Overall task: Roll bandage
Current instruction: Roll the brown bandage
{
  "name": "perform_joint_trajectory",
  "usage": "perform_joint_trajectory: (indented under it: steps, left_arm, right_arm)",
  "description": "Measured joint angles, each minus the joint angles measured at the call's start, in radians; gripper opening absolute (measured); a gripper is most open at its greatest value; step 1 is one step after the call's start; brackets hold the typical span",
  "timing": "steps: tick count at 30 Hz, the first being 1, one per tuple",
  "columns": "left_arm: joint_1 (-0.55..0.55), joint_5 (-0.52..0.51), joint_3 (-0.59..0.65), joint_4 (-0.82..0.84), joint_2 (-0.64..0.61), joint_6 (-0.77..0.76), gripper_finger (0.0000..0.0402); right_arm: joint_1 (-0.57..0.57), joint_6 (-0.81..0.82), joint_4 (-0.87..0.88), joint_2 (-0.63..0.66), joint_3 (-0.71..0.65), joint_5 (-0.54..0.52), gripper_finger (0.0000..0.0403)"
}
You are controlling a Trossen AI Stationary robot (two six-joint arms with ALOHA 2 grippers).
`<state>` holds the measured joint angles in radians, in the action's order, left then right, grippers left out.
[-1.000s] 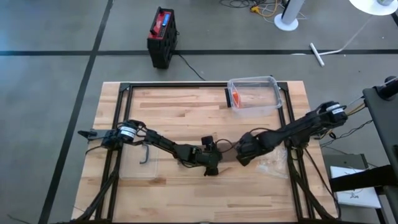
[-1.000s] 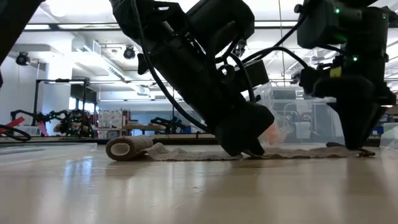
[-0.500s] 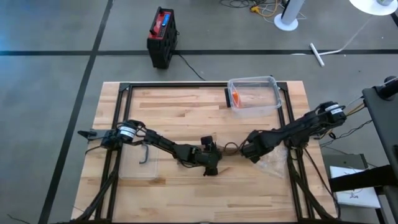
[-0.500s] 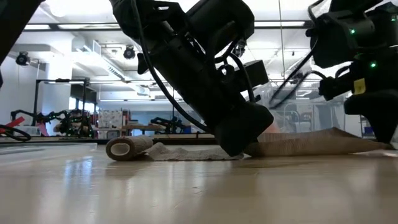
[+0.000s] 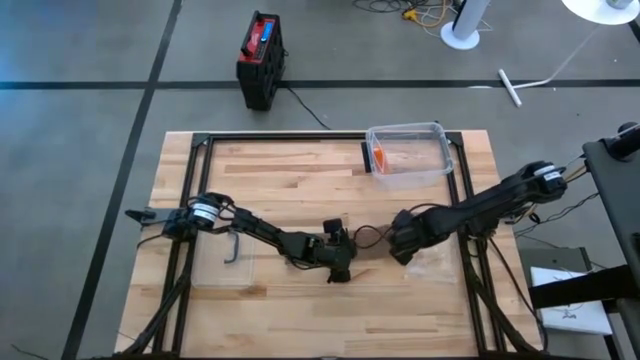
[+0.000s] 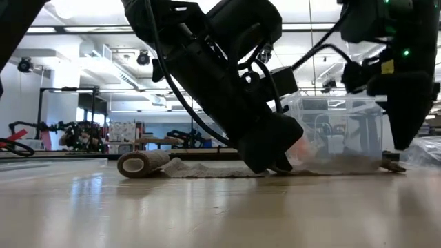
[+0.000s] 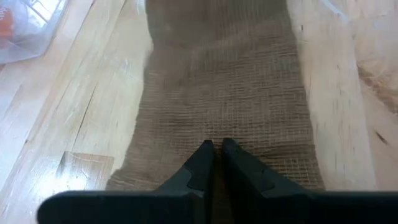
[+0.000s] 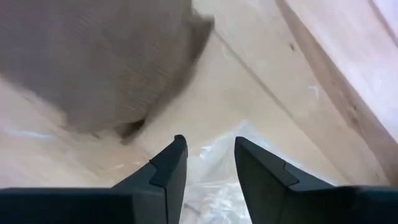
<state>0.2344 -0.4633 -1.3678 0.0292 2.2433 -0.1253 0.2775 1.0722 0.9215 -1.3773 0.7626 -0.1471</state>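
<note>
While the left claw point(image 7: 214, 149) pins the tan gauze bandage point(image 7: 227, 93) closed-fingered at six o'clock, the right claw point(image 8: 208, 152), open and empty, should regrip its loose end squarely.

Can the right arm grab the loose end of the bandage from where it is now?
Probably yes. The right gripper is open, with nothing between its fingers, and the bandage end lies flat on the table just ahead of it, with only a bit of clear plastic wrap nearby.
</note>
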Motion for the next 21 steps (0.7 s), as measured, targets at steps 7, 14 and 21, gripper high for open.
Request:
perform_joint_trajectory:
  steps: [7,14,21]
  left_arm:
    - [0.000,0.000,0.000,-0.003,0.000,0.000,0.0027]
    - [0.000,0.000,0.000,-0.003,0.000,0.000,0.0027]
    - [0.000,0.000,0.000,-0.003,0.000,-0.004,0.0027]
  right_arm:
    - [0.000,0.036,-0.039,0.085,0.003,-0.013,0.0114]
    - [0.006,0.072,-0.114,-0.014,-0.001,0.022,0.0103]
    - [0.013,0.065,-0.140,-0.104,-0.001,0.042,0.0112]
